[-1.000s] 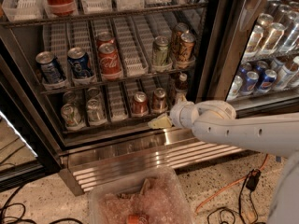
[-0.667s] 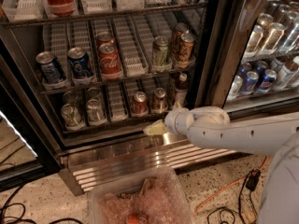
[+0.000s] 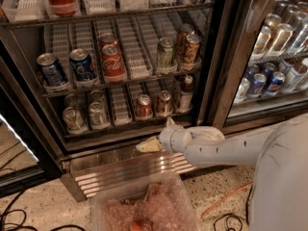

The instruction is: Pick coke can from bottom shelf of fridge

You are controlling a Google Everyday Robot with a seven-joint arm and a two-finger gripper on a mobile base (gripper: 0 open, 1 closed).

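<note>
Gripper (image 3: 158,134) with jaws apart and clamped on nothing, one pale fingertip (image 3: 147,146) pointing left, the other upward. Hanging low before the open fridge (image 3: 211,57), just under the front lip of the bottom shelf (image 3: 120,127) and above the ribbed steel base (image 3: 130,165). White arm (image 3: 226,146) reaching in from the right. Above the gripper and slightly to its left, apart from it, the coke can (image 3: 144,106): upright near the front of its lane on the bottom shelf, red with a silver top. Just beside it on the right, a darker brownish-red can (image 3: 164,103), then a dark bottle (image 3: 185,93). Further left on the same rack, silver cans (image 3: 74,118). One rack up, blue cans (image 3: 82,64), larger red Coca-Cola cans (image 3: 113,61), a green can (image 3: 166,52) and brown cans (image 3: 191,47). To the right, behind glass, a neighbouring cooler (image 3: 269,81) with blue and silver cans. On the speckled floor below, a clear plastic bin (image 3: 110,208) and an orange cable (image 3: 226,201).
</note>
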